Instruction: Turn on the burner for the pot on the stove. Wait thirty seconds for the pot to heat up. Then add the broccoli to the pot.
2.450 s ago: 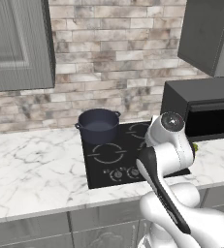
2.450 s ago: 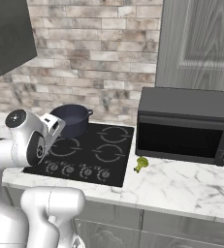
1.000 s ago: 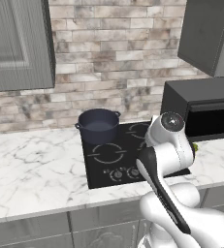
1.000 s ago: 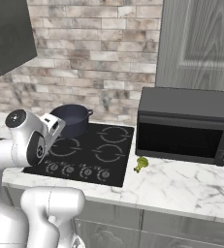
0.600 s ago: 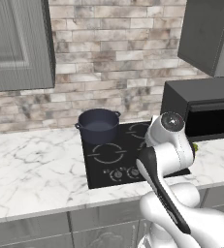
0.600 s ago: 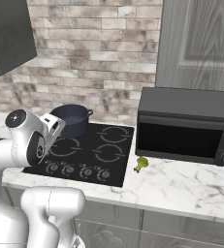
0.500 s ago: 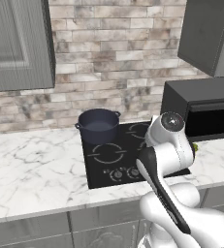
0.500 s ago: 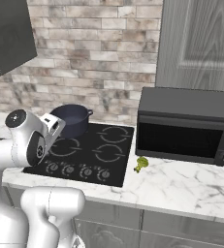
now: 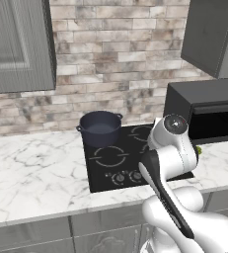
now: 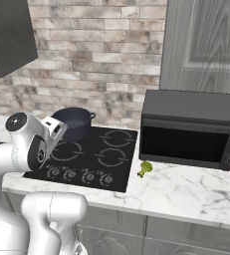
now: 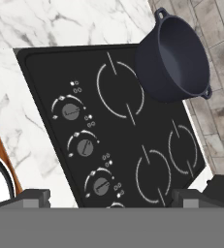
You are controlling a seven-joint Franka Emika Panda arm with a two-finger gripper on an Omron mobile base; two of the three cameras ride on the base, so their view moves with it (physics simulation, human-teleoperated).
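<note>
Marble counter (image 9: 31, 168) is seen nearest, carrying the stove (image 10: 94, 162), whose knob row (image 11: 84, 145) lies along its front edge; the gripper (image 11: 111, 196) is held above these knobs, fingers spread wide, nothing between them; the pot (image 9: 100, 128) is placed on the rear left ring; the broccoli (image 10: 145, 169) rests right of the stove, in front of the microwave (image 10: 188, 129); brick wall (image 9: 115, 64) and cabinets are seen behind; the fourth knob is cut off.

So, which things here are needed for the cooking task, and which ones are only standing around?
Needed: pot, stove with its knobs, broccoli, open gripper.
Not needed: microwave, wall cabinets, marble counter.
</note>
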